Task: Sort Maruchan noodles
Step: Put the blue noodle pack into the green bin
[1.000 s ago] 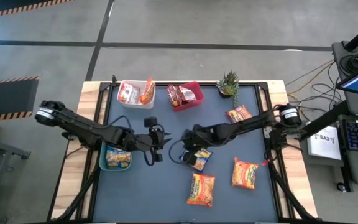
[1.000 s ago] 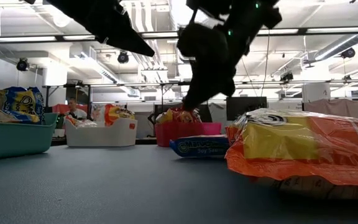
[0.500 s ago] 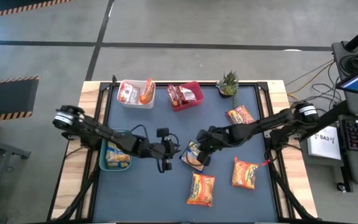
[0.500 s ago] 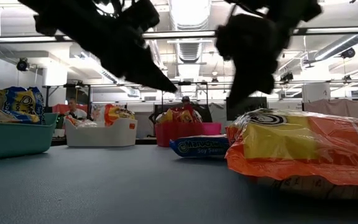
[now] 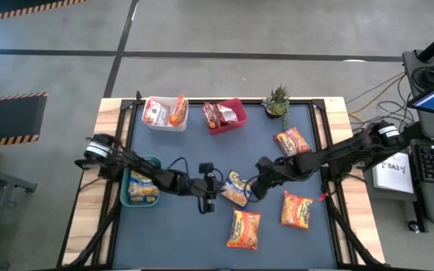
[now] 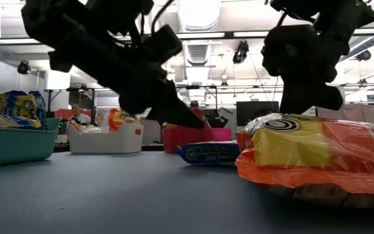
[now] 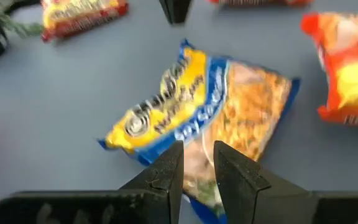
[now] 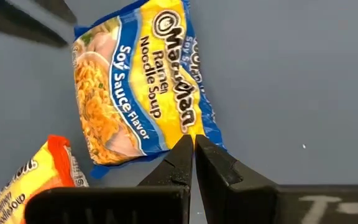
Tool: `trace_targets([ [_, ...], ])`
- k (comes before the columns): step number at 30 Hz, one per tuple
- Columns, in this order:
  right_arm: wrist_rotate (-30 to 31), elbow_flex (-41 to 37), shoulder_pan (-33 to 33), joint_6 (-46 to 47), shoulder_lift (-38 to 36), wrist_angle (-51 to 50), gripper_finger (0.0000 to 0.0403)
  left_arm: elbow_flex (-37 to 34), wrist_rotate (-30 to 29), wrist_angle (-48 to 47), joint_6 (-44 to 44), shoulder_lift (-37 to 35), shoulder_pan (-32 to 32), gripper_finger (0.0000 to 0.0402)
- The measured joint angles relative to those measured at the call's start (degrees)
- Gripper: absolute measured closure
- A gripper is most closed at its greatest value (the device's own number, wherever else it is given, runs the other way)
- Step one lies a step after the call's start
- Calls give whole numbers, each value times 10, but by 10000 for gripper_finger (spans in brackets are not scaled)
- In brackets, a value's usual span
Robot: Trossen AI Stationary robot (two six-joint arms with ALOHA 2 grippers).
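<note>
On dark tabletop (image 5: 172,226) — left gripper (image 5: 211,197) slightly parted, right gripper (image 5: 255,188) closed, flanking yellow-blue packet (image 5: 236,188).

Left gripper (image 5: 211,190) moves right across the mat, now just beside the yellow-blue packet (image 5: 236,188), fingers narrowly apart. Right gripper (image 5: 256,187), closed, pulls back right and now sits at the packet's other edge. The packet shifts slightly, now lying clear between both grippers.

I see the soy sauce packet (image 5: 236,188) mid-table between left gripper (image 5: 212,193) and right gripper (image 5: 258,181); two packets (image 5: 245,229) lie nearer the front edge
</note>
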Motion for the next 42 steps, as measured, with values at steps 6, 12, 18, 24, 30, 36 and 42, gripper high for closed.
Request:
trace_targets([
  [6,-15,-3,2,37,-2,3,380,0,41,10,-3,26,5,332],
  [12,-28,-15,16,79,-1,1,311,0,41,2,-21,41,9,332],
  [18,-32,-23,23,98,-6,24,228,1,39,-3,-33,48,10,332],
  [24,-32,-49,23,99,2,91,154,-16,40,-11,-48,49,10,332],
  [30,-28,-86,23,76,6,214,111,-37,39,-2,-68,50,10,332],
  [36,-13,-90,22,46,8,279,95,-38,39,2,-67,50,10,332],
  [42,-6,-90,22,42,9,297,94,-38,38,5,-66,51,10,332],
])
